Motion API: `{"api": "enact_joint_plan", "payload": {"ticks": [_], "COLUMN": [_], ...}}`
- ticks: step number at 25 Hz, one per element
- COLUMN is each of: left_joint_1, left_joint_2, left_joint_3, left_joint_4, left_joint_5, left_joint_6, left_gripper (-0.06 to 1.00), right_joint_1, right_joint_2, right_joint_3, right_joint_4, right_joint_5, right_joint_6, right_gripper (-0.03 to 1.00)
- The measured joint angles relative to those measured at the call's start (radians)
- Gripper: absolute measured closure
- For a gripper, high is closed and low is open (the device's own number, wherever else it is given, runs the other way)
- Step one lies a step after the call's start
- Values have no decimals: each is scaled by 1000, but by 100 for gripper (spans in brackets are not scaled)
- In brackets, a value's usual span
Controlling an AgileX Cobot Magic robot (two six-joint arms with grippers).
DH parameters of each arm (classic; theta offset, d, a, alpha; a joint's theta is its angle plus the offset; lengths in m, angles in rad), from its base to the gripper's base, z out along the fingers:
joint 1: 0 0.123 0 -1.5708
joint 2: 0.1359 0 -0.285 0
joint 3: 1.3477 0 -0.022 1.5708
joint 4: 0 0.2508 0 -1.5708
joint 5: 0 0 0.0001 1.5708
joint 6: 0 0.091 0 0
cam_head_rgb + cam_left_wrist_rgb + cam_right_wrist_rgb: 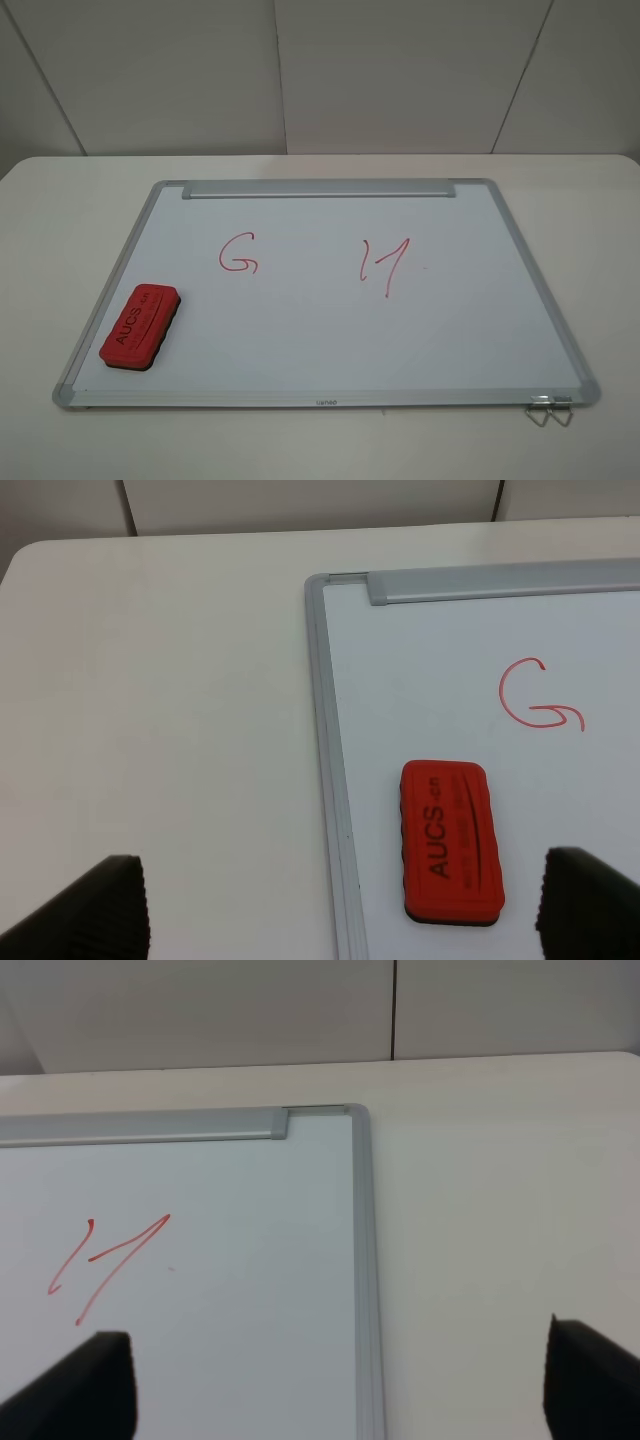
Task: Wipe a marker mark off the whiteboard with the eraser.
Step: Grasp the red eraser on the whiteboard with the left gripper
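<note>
The whiteboard (330, 340) lies flat on the table. A small red "G", the marker mark (238, 253) (540, 695), is drawn on its left half. The red eraser (140, 327) (450, 840), lettered "AUCS", rests on the board near the left frame, closer to the front than the G. Neither arm shows in the exterior high view. In the left wrist view my left gripper (340, 920) hangs open above the board's left frame, the eraser just ahead between its dark fingers (95, 910). My right gripper (335, 1390) is open over the board's right frame, holding nothing.
A red "11"-like mark (383, 264) (105, 1260) of two slanted strokes sits on the board's right half. The grey tray strip (320, 188) runs along the far edge. A metal clip (548, 410) sticks out at the near right corner. White table (60, 220) surrounds the board.
</note>
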Motion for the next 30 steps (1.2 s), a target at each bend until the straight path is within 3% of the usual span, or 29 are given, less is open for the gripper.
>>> {"api": "enact_joint_plan", "payload": {"ticks": [30], "left_joint_1": [0], "left_joint_2": [0], "left_joint_3": [0], "left_joint_4": [0], "left_joint_5": [0], "left_joint_6": [0], "left_gripper": [17], "right_joint_1": [36], "right_joint_2": [0], "right_joint_3": [0], "right_joint_4": [0], "right_joint_5": [0], "right_joint_6": [0], "right_gripper": [24]}}
